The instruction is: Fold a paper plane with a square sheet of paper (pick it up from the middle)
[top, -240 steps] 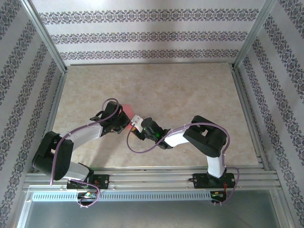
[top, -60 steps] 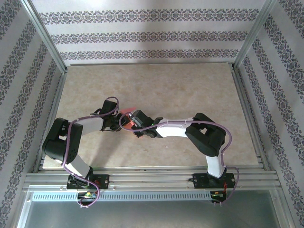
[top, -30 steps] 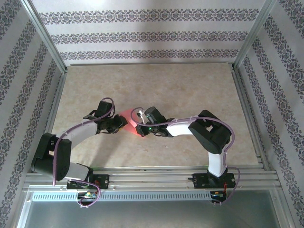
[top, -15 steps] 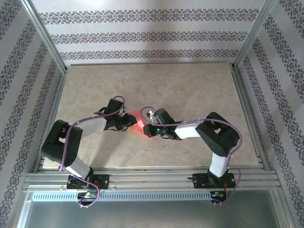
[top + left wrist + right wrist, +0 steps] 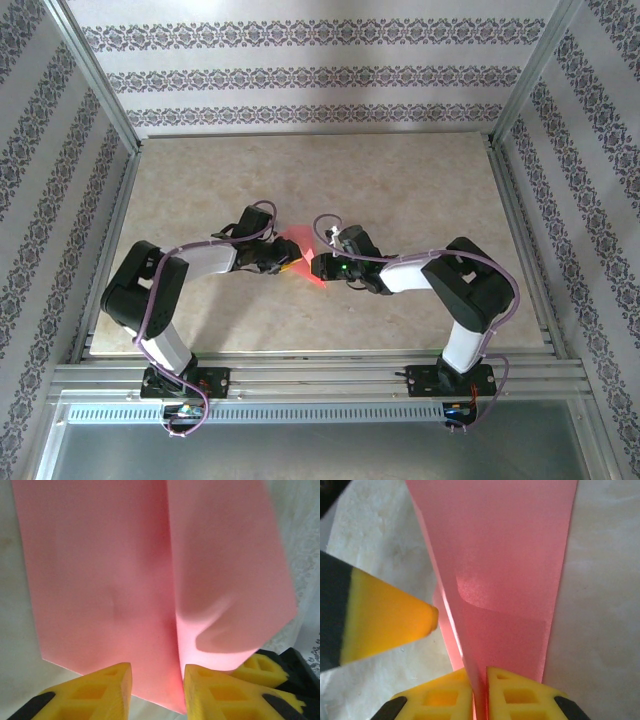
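The pale table [image 5: 400, 190] bears the square sheet of paper [image 5: 299, 246] near its middle, between the two arm tips. The pink-red sheet is creased along its length, with one half lying flat and the other lifted and curling. The right gripper [image 5: 480, 698] has the crease at the sheet's edge between its slightly parted pads. The left gripper [image 5: 157, 694], just beside it, has its jaws parted, and the sheet's edge lies in the gap.
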Tool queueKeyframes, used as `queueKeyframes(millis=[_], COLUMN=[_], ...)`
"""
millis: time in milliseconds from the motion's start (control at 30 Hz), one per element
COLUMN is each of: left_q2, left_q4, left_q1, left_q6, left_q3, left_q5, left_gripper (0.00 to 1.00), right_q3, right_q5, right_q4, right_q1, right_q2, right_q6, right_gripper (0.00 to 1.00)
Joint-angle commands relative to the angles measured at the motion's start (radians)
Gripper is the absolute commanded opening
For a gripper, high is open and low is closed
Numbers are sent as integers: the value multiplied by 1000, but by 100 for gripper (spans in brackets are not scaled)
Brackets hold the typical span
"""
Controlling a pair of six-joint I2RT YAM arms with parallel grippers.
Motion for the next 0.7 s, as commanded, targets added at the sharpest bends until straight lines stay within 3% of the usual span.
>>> queueKeyframes(millis=[0,400,667], left_q2=[18,47,75], left_q4=[49,67,22], left_q1=[-13,-20,-25], left_q6=[-12,-2,41], left_q3=[25,47,54], left_q5=[18,16,-10], left_gripper=[36,38,33], right_q3=[-12,-11,-18], right_q5=[-56,-73,-80], right_q4=[52,52,63], right_q1=[-8,-17,-27], right_q2=[30,73,80], right_q6=[44,70,84], right_gripper=[17,20,20])
